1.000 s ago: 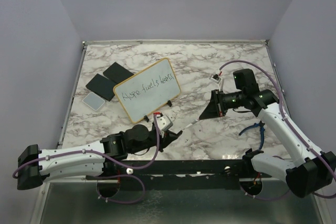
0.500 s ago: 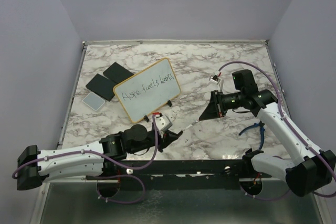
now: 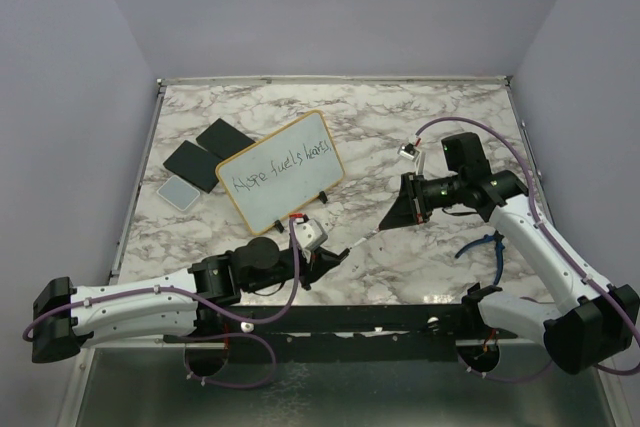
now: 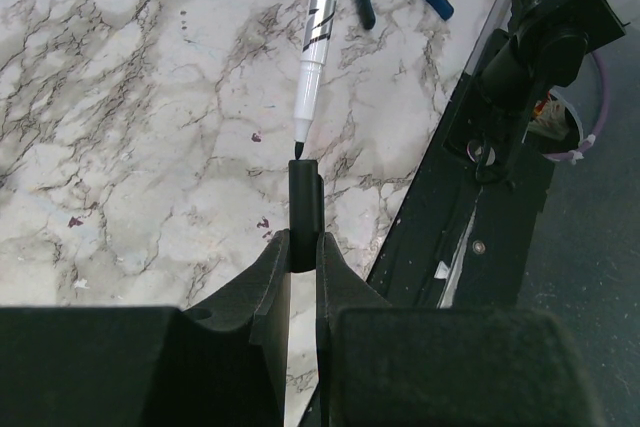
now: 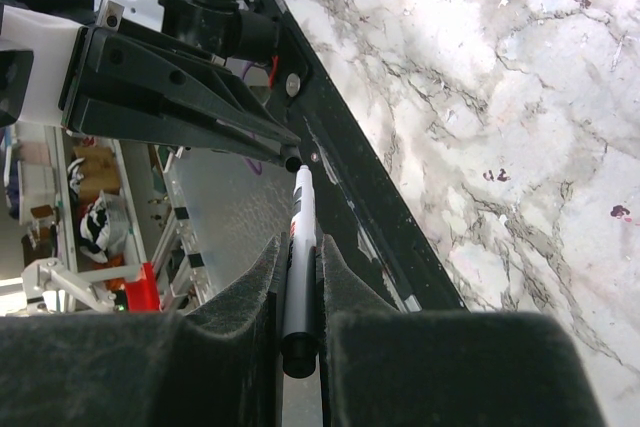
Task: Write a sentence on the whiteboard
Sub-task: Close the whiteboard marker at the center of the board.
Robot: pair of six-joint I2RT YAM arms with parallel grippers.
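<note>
— Anything move?
— Barely. The right claw (image 5: 300,257) stays clamped on the one marker (image 4: 322,7), its tip at the one cap (image 4: 303,209) pinched in the left claw (image 4: 303,243). Capping time, I'd judge.
— The whiteboard (image 3: 288,199)?
— One, on the tabletop (image 3: 400,127) just beyond the left claw, one sentence (image 3: 280,169) across it.

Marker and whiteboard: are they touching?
Apart. The top view shows the marker in the right fingers, off the whiteboard, with bare marble table between them.

White shells over black joints on the left arm (image 3: 130,309) and right arm (image 3: 548,252), purple cables (image 3: 462,122) looping alongside, the right gripper (image 3: 385,225) black and wedge-shaped, green lights (image 3: 432,187) behind it
</note>
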